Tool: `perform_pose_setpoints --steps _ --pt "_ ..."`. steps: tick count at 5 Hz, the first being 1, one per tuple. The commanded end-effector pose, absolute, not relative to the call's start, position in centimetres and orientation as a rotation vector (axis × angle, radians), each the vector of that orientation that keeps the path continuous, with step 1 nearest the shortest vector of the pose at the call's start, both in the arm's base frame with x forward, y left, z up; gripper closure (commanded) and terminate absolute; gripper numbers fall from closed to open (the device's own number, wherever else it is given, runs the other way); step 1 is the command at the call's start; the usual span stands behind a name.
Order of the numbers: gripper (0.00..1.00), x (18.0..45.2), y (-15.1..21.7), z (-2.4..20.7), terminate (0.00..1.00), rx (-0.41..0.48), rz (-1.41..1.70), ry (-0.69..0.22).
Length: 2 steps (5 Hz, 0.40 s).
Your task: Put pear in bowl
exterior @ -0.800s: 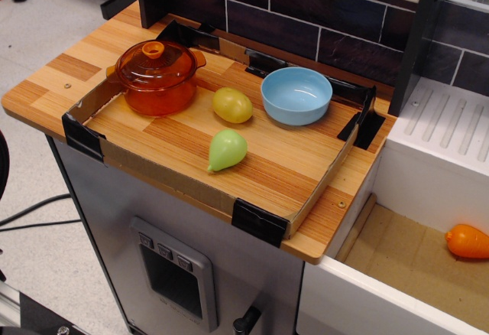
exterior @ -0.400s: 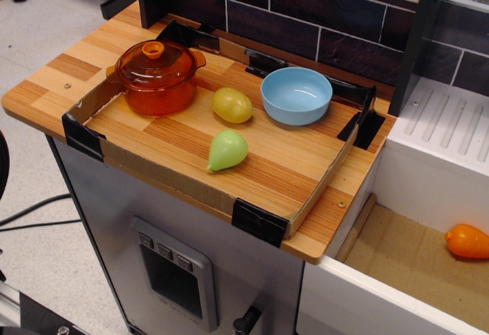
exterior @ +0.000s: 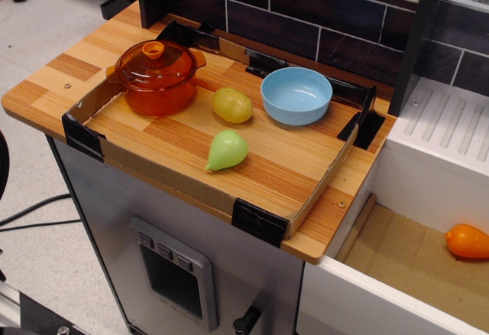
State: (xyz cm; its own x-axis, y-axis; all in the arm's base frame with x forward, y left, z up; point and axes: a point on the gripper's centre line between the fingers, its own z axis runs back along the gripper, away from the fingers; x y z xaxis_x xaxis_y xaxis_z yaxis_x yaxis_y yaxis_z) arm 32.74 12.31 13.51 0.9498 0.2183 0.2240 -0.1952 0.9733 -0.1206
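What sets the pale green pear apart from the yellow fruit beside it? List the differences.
Colour: the pear is pale green, the yellow fruit a dull yellow.
Shape: the pear tapers to a pointed tip, while the yellow fruit is rounder.
Position: the yellow fruit lies just left of the blue bowl, while the pear lies nearer the tray's front edge.
Both look smooth and glossy, lie on the wooden board, and are untouched.

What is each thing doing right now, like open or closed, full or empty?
pear: lying on its side on the board, tip toward the front-left, untouched
bowl: upright, empty
yellow fruit: resting on the board between pot and bowl
orange pot: upright, lid on
orange vegetable: lying in the sink
gripper: open, at the top of the view
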Motion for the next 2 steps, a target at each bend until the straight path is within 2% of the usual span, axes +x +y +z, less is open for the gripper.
perform_pose_setpoints --steps 1,2 --pt "0.00 30.2 9.7 14.3 0.00 -0.142 -0.077 -0.275" --pt "0.00 29.5 8.1 11.9 0.00 -0.127 -0.173 -0.205"
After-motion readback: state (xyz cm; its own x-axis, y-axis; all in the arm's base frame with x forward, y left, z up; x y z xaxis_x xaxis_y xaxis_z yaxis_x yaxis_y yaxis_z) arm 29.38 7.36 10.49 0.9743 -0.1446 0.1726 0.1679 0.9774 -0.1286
